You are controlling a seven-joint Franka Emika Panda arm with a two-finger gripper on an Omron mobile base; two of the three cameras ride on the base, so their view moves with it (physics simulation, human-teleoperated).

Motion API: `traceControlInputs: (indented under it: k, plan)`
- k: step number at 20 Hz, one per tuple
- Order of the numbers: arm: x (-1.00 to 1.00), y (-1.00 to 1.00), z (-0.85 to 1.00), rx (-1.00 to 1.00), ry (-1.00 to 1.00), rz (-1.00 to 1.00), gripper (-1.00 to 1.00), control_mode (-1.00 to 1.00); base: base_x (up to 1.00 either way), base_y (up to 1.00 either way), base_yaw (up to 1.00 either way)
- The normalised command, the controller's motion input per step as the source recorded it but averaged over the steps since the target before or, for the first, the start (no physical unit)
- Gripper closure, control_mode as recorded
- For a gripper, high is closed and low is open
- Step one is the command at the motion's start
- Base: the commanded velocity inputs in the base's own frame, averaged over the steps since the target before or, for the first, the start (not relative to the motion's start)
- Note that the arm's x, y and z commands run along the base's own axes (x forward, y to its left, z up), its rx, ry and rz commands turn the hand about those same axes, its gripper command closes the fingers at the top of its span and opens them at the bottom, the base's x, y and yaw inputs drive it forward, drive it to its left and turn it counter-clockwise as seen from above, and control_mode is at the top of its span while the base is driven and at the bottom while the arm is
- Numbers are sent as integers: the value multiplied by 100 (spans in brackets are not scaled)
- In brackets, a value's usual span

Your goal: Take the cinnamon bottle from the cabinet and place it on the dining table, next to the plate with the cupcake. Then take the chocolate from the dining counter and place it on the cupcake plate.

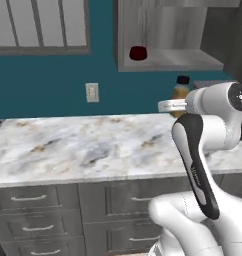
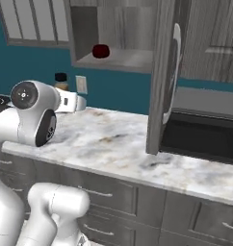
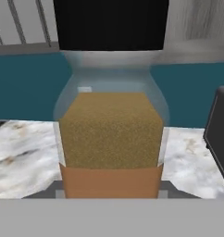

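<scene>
Left base view: cinnamon bottle (image 1: 181, 89) upright in the air above the marble counter (image 1: 83, 145) nr its back edge, below the open cabinet (image 1: 168, 35) w/ a dark red bowl (image 1: 138, 53) on its shelf.
Right base view: bottle beside the wall outlet (image 2: 81, 84).
Hand view: bottle fills the gripper (image 3: 111, 192); jaw gap can't be told.

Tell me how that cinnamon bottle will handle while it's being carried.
The cinnamon bottle looks rigid, clear-walled like glass, so probably smooth and a bit slippery. It is well filled with brown powder, so likely fairly heavy for its size. Its body narrows to a neck under the black cap, and it could tip when set down.
</scene>
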Motion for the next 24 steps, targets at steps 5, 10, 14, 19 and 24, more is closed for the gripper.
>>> traceControlInputs:
  k: [5,10,14,19,24]
  plan:
    - [0,0,0,0,0,0,100,100,-32,7,85]
    - [0,0,0,0,0,0,100,100,-6,1,100]
    - [0,0,0,0,0,0,100,100,-5,0,100]
    - [0,0,0,0,0,0,100,100,-4,0,100]
    - [0,0,0,0,0,0,100,100,-1,0,100]
